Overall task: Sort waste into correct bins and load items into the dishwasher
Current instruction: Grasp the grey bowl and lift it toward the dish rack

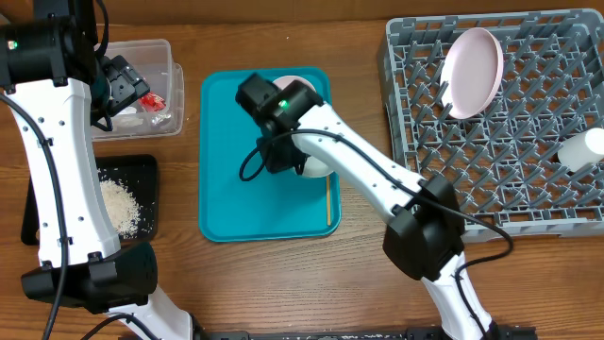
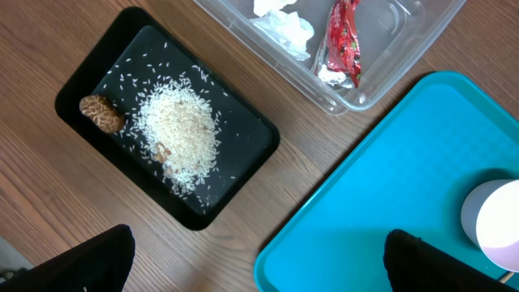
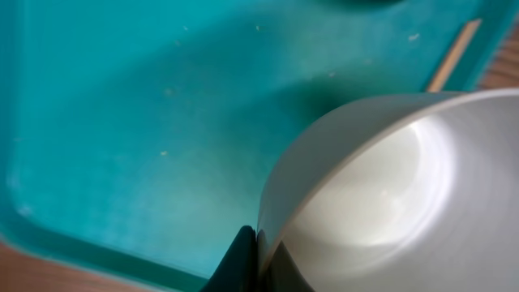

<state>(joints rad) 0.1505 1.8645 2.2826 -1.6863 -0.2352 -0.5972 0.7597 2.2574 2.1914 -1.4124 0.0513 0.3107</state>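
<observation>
While right pincer [image 3: 258, 259] clamps white cup [image 3: 381, 186] rim over teal tray [image 3: 122, 162], left pincer [image 2: 255, 261] spread wide, empty

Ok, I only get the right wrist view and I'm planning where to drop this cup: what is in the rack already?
Observer: A pink plate stands tilted among the pegs of the dish rack.
Operator: Anything else in it?
Observer: A small white cup, at the rack's edge away from the teal tray.
Operator: And on the left side?
Observer: The left pincer is open, holding nothing, near the black tray.
</observation>
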